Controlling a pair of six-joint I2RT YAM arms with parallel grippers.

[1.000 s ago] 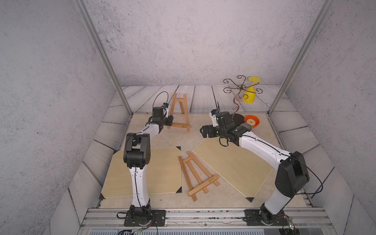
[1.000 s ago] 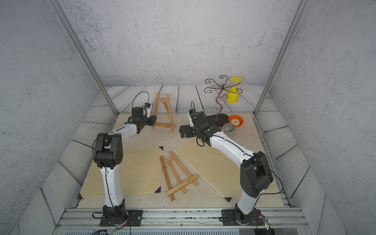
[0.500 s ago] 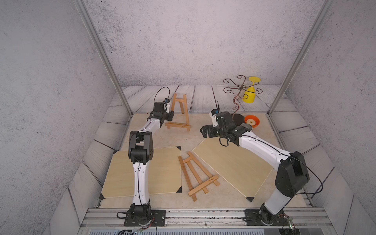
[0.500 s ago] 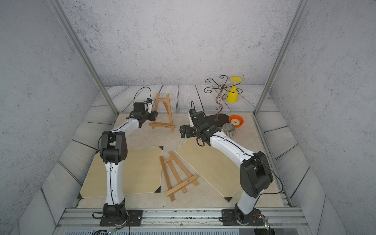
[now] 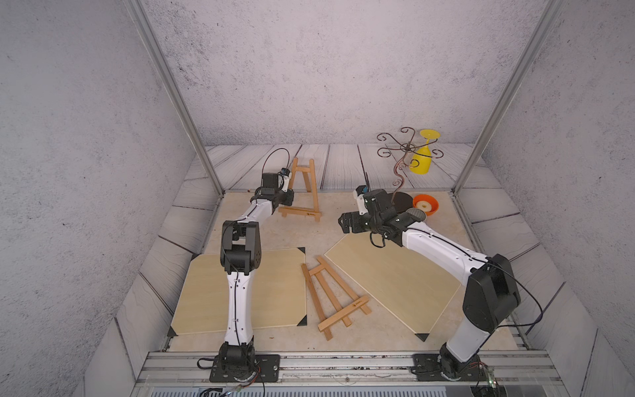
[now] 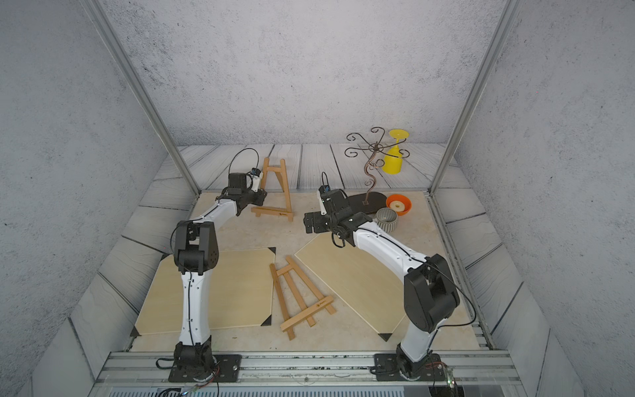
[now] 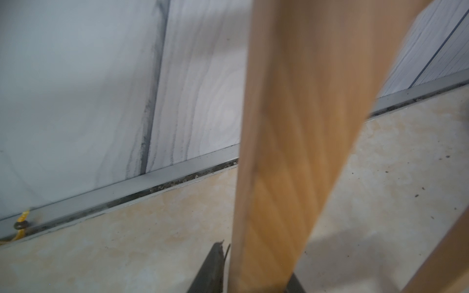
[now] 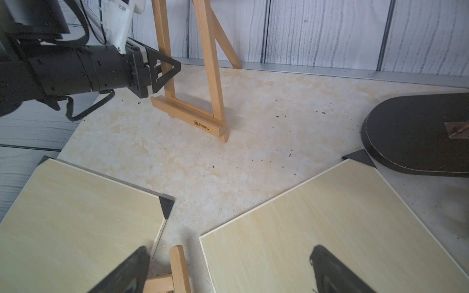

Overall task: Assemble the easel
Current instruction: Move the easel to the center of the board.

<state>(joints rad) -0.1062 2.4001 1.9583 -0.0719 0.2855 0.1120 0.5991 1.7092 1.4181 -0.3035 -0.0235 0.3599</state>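
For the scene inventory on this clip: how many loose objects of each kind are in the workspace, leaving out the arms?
Wooden A-frame easels: 2, one standing, one lying flat
Pale rectangular wooden boards with black corners: 2
Scrolled metal wire stand on a dark oval base: 1
Yellow goblet, upside down: 1
Orange round bowl: 1
Grey ribbed cup: 1
Total: 8

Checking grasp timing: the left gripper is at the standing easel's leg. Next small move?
Probably close the left gripper fully on the front leg of the standing easel. Its jaws flank that leg closely in both wrist views, but firm contact isn't clear, so moving it now risks a slip.
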